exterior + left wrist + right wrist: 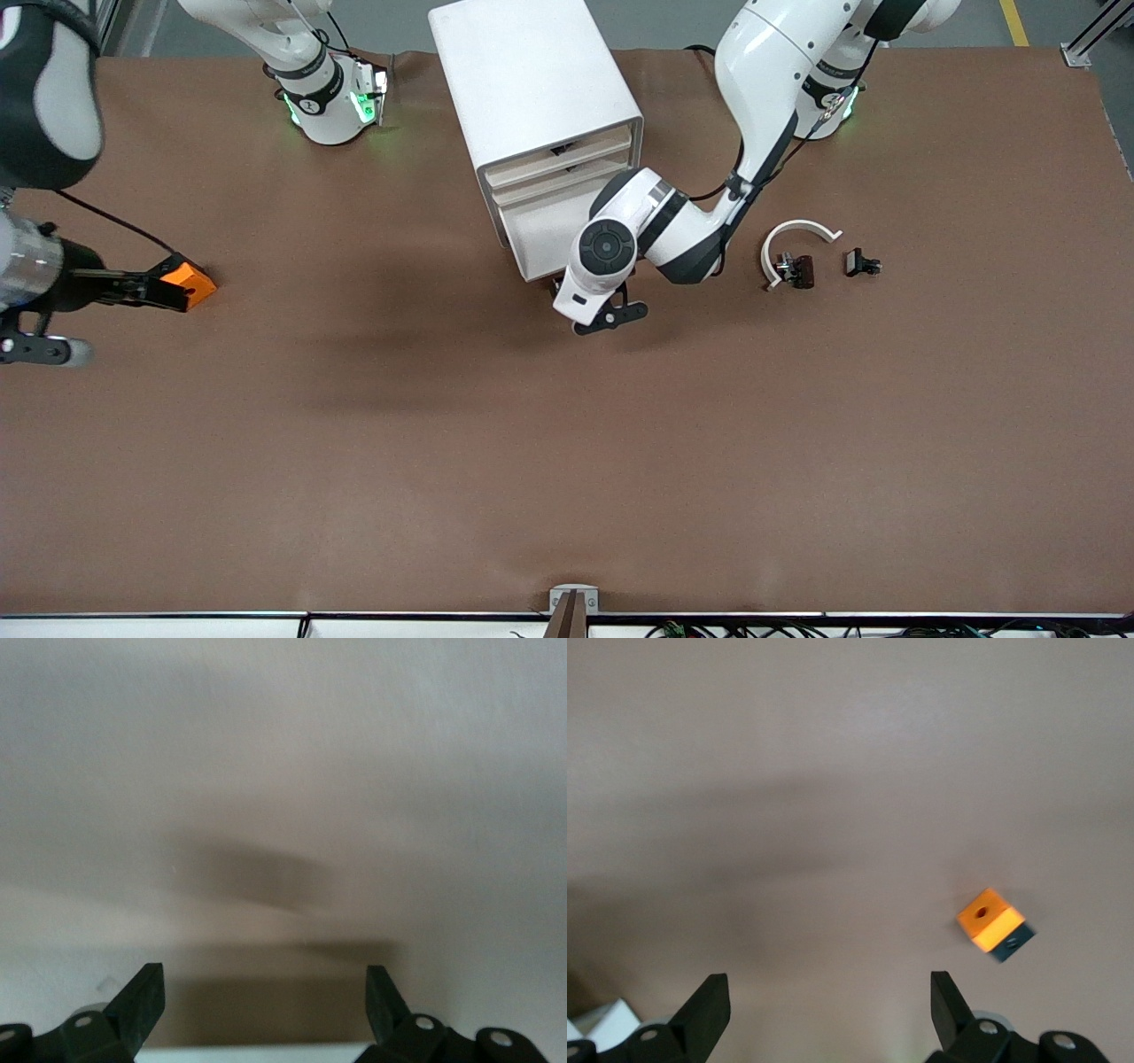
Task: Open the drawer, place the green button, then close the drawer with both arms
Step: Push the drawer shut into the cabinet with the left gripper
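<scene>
Left gripper (567,285) spread wide, poised at the pulled-out bottom drawer (542,232) of the cabinet (537,89), tray stretching toward the front camera; right gripper (830,1008) spread high above bare table and orange cube (189,281); button unseen

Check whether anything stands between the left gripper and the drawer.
Nothing visible does. The left gripper, open, is right at the lowest drawer, which looks pulled out; its wrist view shows only a pale surface ahead. The right gripper, open, is high above the orange cube.
</scene>
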